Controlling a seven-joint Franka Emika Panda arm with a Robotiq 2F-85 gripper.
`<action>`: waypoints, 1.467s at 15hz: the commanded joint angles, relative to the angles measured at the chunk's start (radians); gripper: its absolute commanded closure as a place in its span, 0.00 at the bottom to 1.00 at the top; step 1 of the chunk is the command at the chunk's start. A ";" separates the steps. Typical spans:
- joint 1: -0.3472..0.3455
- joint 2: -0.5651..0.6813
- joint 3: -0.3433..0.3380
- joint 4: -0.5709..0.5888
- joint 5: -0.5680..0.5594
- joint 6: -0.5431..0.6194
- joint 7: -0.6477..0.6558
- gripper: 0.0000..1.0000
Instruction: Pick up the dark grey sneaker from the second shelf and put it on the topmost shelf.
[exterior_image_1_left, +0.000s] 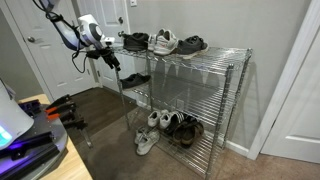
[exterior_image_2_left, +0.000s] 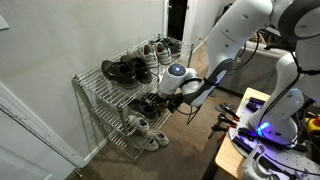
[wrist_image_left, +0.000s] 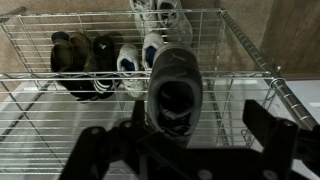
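Observation:
The dark grey sneaker (wrist_image_left: 175, 88) lies on the second shelf (wrist_image_left: 60, 110) of the chrome wire rack, its opening facing the wrist camera. It also shows in both exterior views (exterior_image_1_left: 135, 79) (exterior_image_2_left: 146, 104). My gripper (wrist_image_left: 200, 122) is open and empty, just short of the sneaker's heel. The sneaker lies nearer the finger on the picture's left. In the exterior views the gripper (exterior_image_1_left: 109, 60) (exterior_image_2_left: 166, 97) hangs at the rack's open end, level with the second shelf. The topmost shelf (exterior_image_1_left: 215, 55) holds a pair of dark shoes (exterior_image_1_left: 135, 41), a pair of white-and-grey sneakers (exterior_image_1_left: 165, 42) and a pair of dark grey shoes (exterior_image_1_left: 192, 44).
Several more shoes sit on the lowest tier (exterior_image_1_left: 165, 127), seen through the wire in the wrist view (wrist_image_left: 100, 62). Rack posts (exterior_image_1_left: 228, 110) stand at the corners. A white door (exterior_image_1_left: 45, 50) is behind the arm. A table with equipment (exterior_image_2_left: 265, 135) stands near the robot base.

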 joint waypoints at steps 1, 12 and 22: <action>0.076 0.099 -0.089 0.037 0.070 0.127 0.014 0.00; 0.063 0.297 -0.089 0.157 0.547 0.225 -0.231 0.00; 0.080 0.384 -0.120 0.245 0.672 0.122 -0.253 0.00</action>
